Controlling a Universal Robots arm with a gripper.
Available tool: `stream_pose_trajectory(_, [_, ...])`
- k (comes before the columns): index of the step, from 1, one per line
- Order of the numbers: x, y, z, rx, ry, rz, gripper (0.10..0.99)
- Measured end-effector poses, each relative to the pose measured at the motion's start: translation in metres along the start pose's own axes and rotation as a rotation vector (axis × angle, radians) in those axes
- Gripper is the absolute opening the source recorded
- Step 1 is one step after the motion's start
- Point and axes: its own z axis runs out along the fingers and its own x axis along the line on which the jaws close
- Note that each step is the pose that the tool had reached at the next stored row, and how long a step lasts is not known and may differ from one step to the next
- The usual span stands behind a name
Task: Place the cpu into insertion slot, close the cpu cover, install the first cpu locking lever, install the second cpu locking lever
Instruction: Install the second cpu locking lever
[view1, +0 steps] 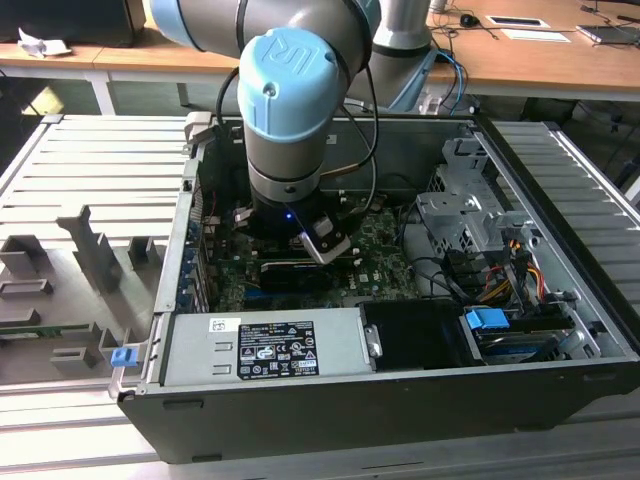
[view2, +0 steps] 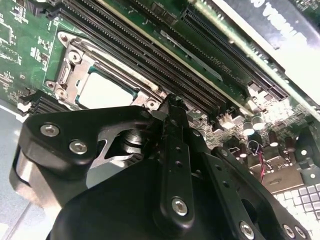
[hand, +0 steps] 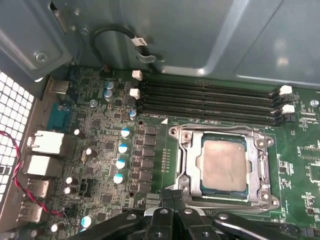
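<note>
cpu: the pale square cpu (hand: 224, 165) lies flat in the insertion slot (hand: 207, 187), its face showing through the cut-out of the frame (seen in both wrist views, also at (view2: 102, 91)).
insertion slot: a dark socket with a silver rim on the green circuit board (hand: 150, 165), just beside the four long black memory slots (hand: 210, 102).
cpu cover: the silver cpu cover (hand: 262, 170) lies down flat around the cpu, touching the slot's rim.
pincer: the black pincer (hand: 173, 196) has its two fingers (hand: 165, 200) pressed together with nothing between them; the tips sit at the cover's edge, at a corner near a bank of memory slots.
arm: in the exterior view the grey arm with a blue cap (view1: 290, 75) reaches down into the open computer case (view1: 400, 400), over the circuit board.
counter: the case rests on a ribbed grey counter (view1: 80, 170).
</note>
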Motion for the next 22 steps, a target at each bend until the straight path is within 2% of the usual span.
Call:
stream_pose_trajectory(8, [0.0006, -0.0017, 0.0051, -0.018, -0.0018, 0.0, 0.106])
stream_pose_trajectory(15, [0.0007, -0.0031, 0.0088, -0.021, -0.0018, 0.0, 0.106])
stream_pose_trajectory(22, [0.0006, 0.0018, -0.0043, -0.021, -0.0021, 0.0, 0.106])
